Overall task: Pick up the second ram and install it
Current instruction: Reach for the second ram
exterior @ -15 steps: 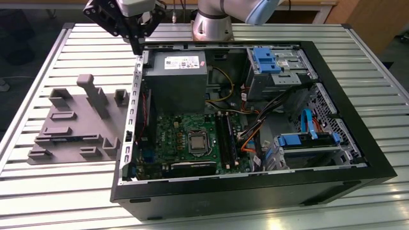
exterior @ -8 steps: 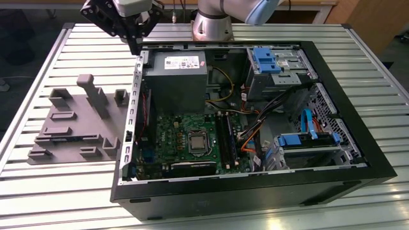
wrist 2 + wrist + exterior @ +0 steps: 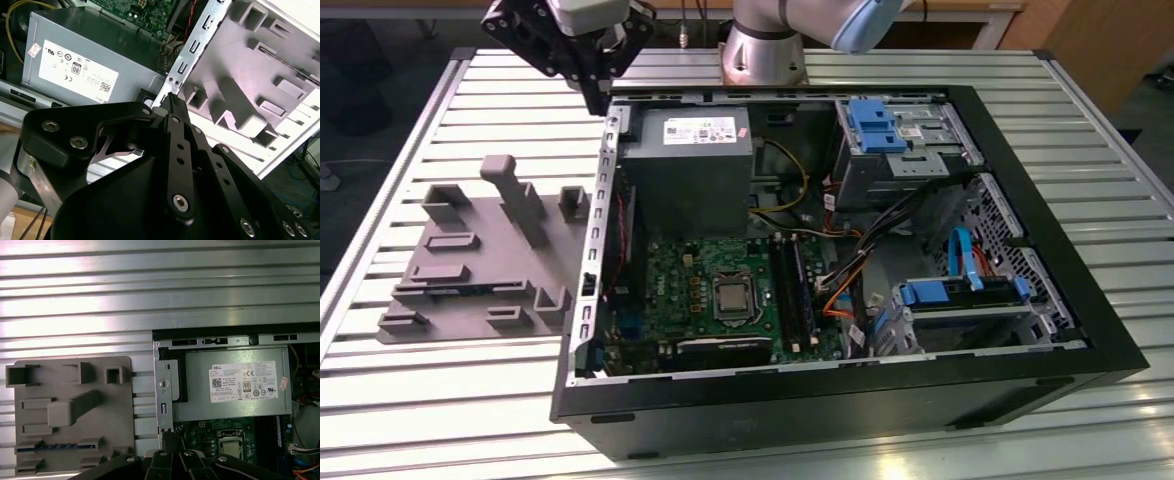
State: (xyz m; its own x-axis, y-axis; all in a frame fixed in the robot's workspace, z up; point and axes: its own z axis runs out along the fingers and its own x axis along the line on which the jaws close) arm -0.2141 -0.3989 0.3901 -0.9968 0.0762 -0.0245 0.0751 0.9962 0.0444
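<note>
Second ram [image 3: 454,290] was found in the exterior view resting in a slot of the grey fixture [image 3: 480,240], which stood on the tabletop [image 3: 400,400] to the exterior view's left of the open computer case [image 3: 854,410]. Its long axis ran along the tabletop slats, crosswise to the black memory slots [image 3: 790,290] on the motherboard [image 3: 694,270]. The gripper [image 3: 603,95] hung high over the rear corner of the case, beside the power supply [image 3: 680,180]. The second ram lay well apart from it, off to the exterior view's left and nearer the camera.

In the second wrist view, the gripper [image 3: 170,100] appeared drawn together at the tip, with nothing between its fingers. The tip stood over the metal case wall [image 3: 195,55], between the power supply [image 3: 100,45] and the fixture [image 3: 240,115].

In the first wrist view, the second ram [image 3: 55,446] showed as a thin blue-dark strip sunk in a fixture [image 3: 122,415] slot, not installed and not touched. The gripper [image 3: 167,437] sat by the case wall [image 3: 164,390], on the motherboard side of it. The stick lay beyond that wall on the fixture side, and its length, carried on, pointed roughly toward the gripper tip.
</note>
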